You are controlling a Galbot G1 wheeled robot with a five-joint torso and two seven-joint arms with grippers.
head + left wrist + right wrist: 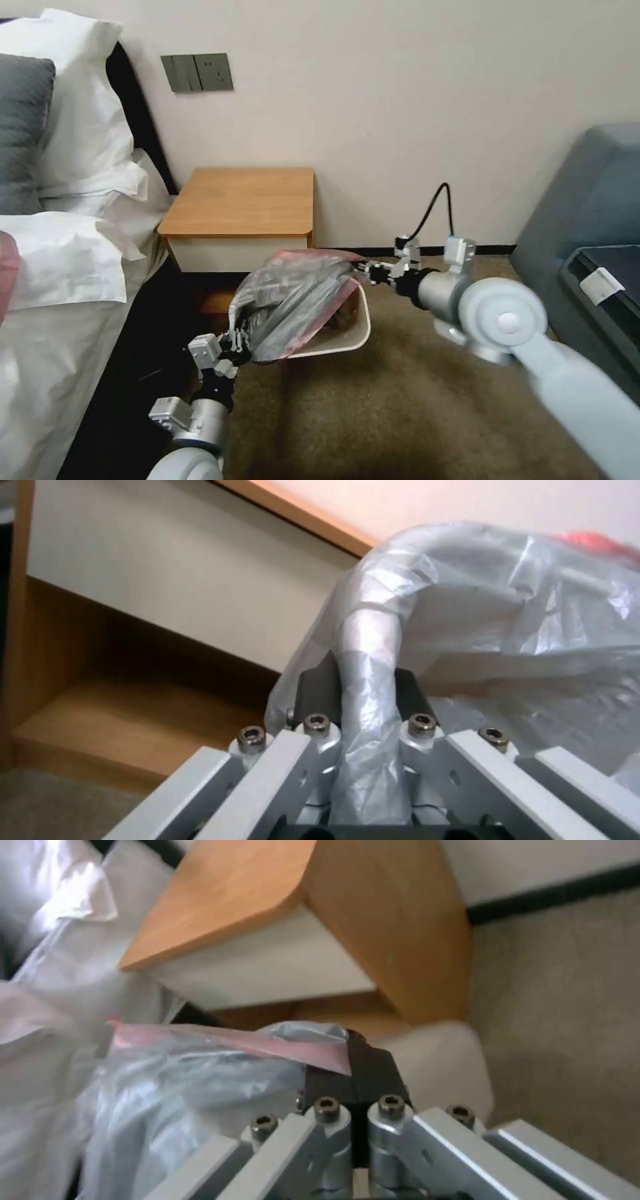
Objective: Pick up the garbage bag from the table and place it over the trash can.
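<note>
No readable text, label or number shows anywhere.

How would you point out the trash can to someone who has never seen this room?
Find the table against the wall beside the bed. On the carpet in front of it stands the trash can, a cream bin with a rolled rim. A grey, red-edged bag stretched between both grippers covers most of it.

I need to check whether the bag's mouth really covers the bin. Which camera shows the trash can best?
The head view: the trash can sits on the carpet with the garbage bag stretched over its left part, rim bare on the right. The right wrist view shows one cream corner behind that gripper. In the left wrist view, film hides it.
</note>
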